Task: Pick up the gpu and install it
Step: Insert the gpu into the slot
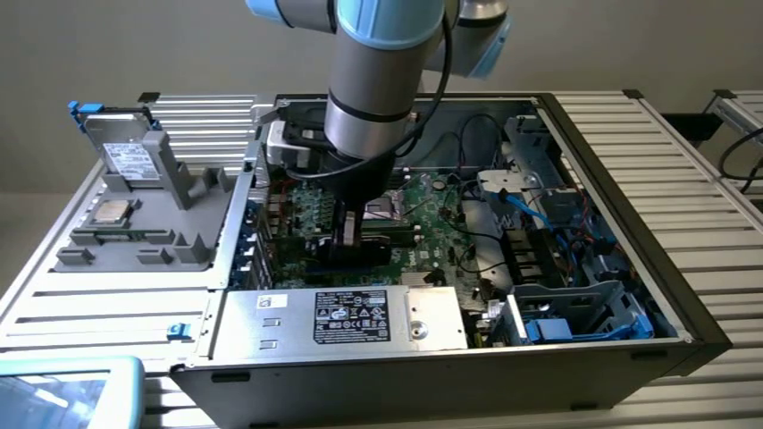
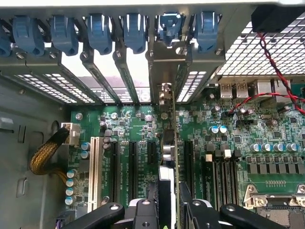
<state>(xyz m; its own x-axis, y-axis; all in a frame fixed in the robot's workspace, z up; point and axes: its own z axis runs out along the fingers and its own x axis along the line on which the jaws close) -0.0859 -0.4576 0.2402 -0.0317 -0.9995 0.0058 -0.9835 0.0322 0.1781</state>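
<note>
I see the open computer case (image 1: 620, 268) lying on the slatted table (image 1: 120, 304), with the motherboard (image 1: 441, 223) flat inside it and the power supply (image 1: 346, 317) at the near wall. The gripper (image 1: 348, 234) reaches down into the case over the motherboard, the gpu (image 2: 167, 143) standing edge-on between its fingers (image 2: 143, 212) among the expansion slots (image 2: 131, 162). A parts tray (image 1: 131, 206) sits outside the case on the exterior view's left.

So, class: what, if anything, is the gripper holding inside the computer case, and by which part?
The gripper holds the green gpu card edge-on by its upper edge, its silver end bracket at the case's rear slots.
</note>
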